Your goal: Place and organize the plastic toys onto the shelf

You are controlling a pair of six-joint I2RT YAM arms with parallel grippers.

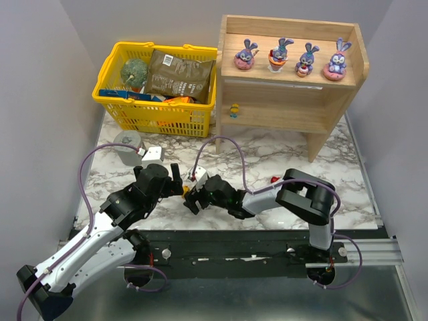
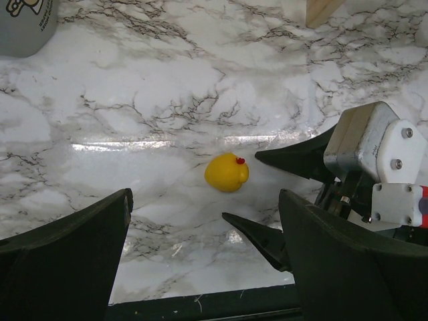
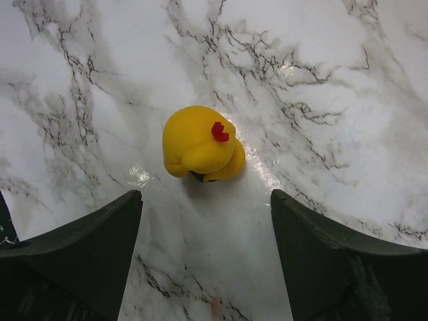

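A small yellow toy [image 3: 200, 144] with a red tuft lies on the marble table [image 1: 267, 157] between both grippers; it also shows in the left wrist view [image 2: 227, 172]. My right gripper [image 3: 206, 257] is open and empty, the toy just ahead of its fingertips. My left gripper [image 2: 207, 267] is open and empty, facing the toy from the other side. The right gripper's fingers [image 2: 294, 160] point at the toy there. Four purple-blue bunnies [image 1: 279, 53] stand on the top tier of the shelf [image 1: 287, 100]. A tiny yellow toy [image 1: 234, 108] sits on the lower tier. A red toy [image 1: 275, 180] lies on the table.
A yellow basket [image 1: 157, 87] with packets and a green ball stands at the back left, beside the shelf. A grey cup [image 1: 127, 146] stands on the table left of my left gripper [image 1: 179, 184]. My right gripper [image 1: 190, 197] sits close to the left one.
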